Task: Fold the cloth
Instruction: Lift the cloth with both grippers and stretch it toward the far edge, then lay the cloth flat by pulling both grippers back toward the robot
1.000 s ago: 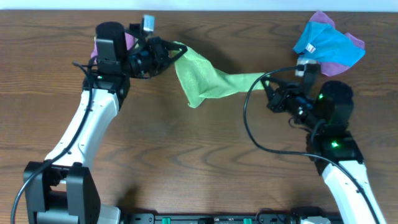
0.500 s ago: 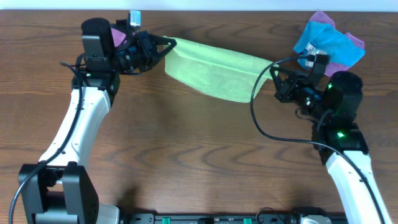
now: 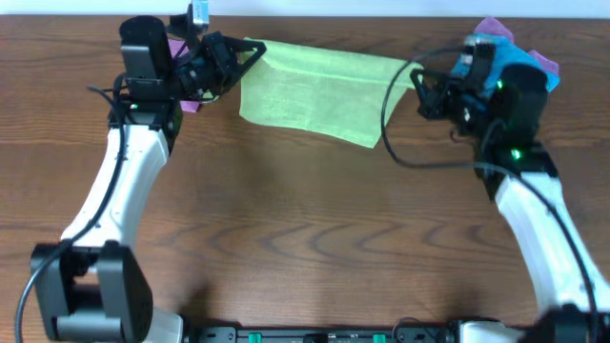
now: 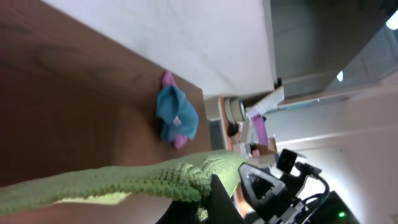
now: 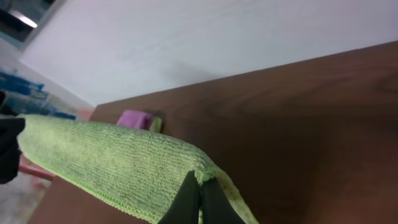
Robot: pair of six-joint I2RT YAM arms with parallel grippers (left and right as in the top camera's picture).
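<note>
The green cloth point(image 3: 315, 90) hangs stretched between my two grippers above the far side of the table. My left gripper point(image 3: 250, 52) is shut on its left top corner; the left wrist view shows the bunched green cloth point(image 4: 137, 180) pinched in my left gripper point(image 4: 208, 193). My right gripper point(image 3: 416, 76) is shut on its right top corner; the right wrist view shows the green cloth point(image 5: 118, 162) clamped between my right gripper's fingers point(image 5: 200, 183). The cloth's lower edge sags toward the table.
A heap of blue and purple cloths point(image 3: 519, 57) lies at the far right corner, also in the left wrist view point(image 4: 176, 115). A pink cloth point(image 3: 181, 57) lies behind my left arm and shows in the right wrist view point(image 5: 134, 118). The table's far edge runs just behind both grippers.
Both grippers have moved apart and toward the far edge, lifting the cloth. The cloth went from a bunched, twisted shape to a spread, taut sheet.
</note>
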